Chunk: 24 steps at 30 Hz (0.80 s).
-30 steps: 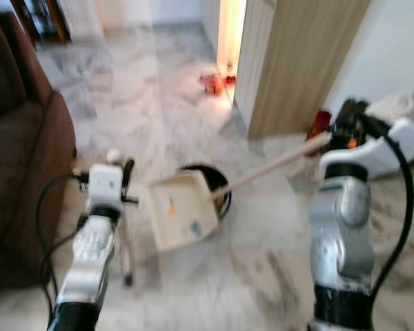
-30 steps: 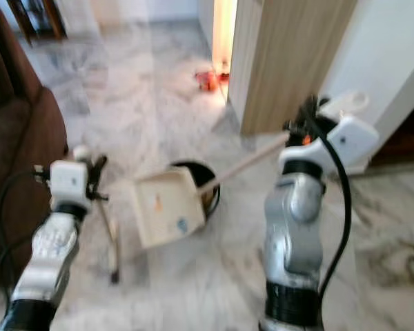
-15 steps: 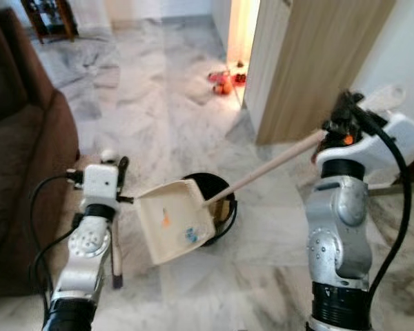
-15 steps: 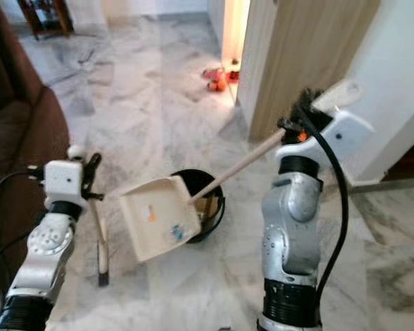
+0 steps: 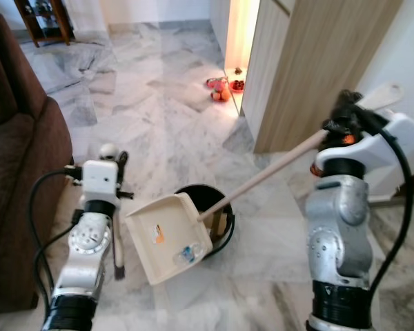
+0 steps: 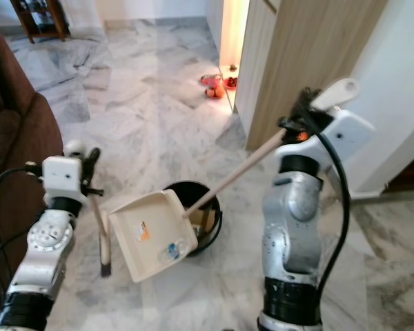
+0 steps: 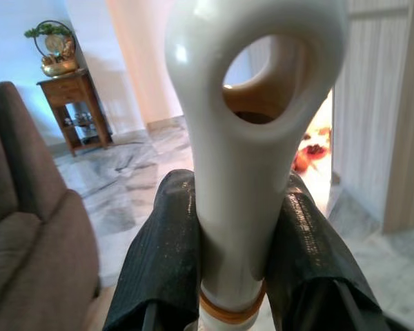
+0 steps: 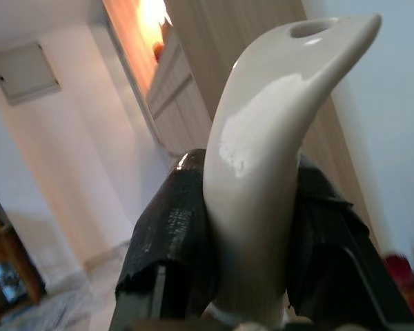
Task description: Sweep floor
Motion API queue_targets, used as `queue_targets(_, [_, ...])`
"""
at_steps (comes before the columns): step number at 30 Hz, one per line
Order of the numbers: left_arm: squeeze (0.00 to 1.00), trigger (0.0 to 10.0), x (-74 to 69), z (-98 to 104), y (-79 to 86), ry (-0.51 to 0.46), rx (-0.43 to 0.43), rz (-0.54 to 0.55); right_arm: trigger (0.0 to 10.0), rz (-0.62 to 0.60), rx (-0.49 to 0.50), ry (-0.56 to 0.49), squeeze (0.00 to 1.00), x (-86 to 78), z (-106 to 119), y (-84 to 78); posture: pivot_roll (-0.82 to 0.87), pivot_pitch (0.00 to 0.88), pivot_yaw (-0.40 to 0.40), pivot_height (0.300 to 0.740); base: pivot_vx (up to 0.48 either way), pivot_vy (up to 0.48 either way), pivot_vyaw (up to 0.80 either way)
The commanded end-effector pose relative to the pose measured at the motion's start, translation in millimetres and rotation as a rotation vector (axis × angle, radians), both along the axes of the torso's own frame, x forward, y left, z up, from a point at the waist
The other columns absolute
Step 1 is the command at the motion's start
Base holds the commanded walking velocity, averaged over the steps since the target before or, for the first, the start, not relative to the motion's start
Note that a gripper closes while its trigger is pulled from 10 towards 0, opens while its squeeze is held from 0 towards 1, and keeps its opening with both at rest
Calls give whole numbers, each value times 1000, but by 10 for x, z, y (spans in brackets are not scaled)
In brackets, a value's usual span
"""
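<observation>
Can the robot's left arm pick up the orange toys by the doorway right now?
Probably not. The left pincer is already shut on the broom handle, and the orange toys lie far off across the marble floor, well beyond the black bin.

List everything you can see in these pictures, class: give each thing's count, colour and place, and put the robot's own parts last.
dustpan: one, cream, long wooden handle, tilted over the bin
bin: one, black, on the floor behind the dustpan
scraps: two, orange and bluish, in the dustpan
broom: one, pale handle, upright by the sofa
sofa: one, brown, robot's left
toys: several, red-orange, by the doorway
floor: grey-white marble
left gripper: black fingers shut on the broom's handle end
right gripper: shut on the dustpan's handle end
</observation>
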<state>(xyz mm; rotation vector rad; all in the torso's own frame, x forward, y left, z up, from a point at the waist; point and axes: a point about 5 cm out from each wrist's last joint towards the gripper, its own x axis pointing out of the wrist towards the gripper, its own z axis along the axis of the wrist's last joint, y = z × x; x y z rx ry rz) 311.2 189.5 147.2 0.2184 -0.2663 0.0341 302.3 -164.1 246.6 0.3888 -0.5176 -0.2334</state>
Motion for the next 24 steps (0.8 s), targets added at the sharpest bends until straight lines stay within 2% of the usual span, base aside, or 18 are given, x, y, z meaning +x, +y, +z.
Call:
queue_targets(1, [0,10000,-8,129,18,-66,29,-4,10000,-7,34,-178,0,-123,325,16,-25,93,-38,740,330,0,0])
queue_targets(6, [0,10000,-10,133,18,-68,28,-4,10000,-6,37,-212,0,-144,416,18,-26,95,-38,740,330,0,0])
queue_targets(17, [0,10000,-16,120,18,-64,29,-2,10000,26,41,-176,0,-115,316,79,-24,103,-41,740,330,0,0])
queue_targets(22, [0,10000,-12,115,7,-64,26,-6,10000,68,44,-163,0,-113,282,175,-26,104,-42,740,326,0,0])
queue_targets(24, [0,10000,-10,109,-17,-62,20,-25,10000,82,40,-159,0,-117,266,214,-25,105,-43,740,0,0,0])
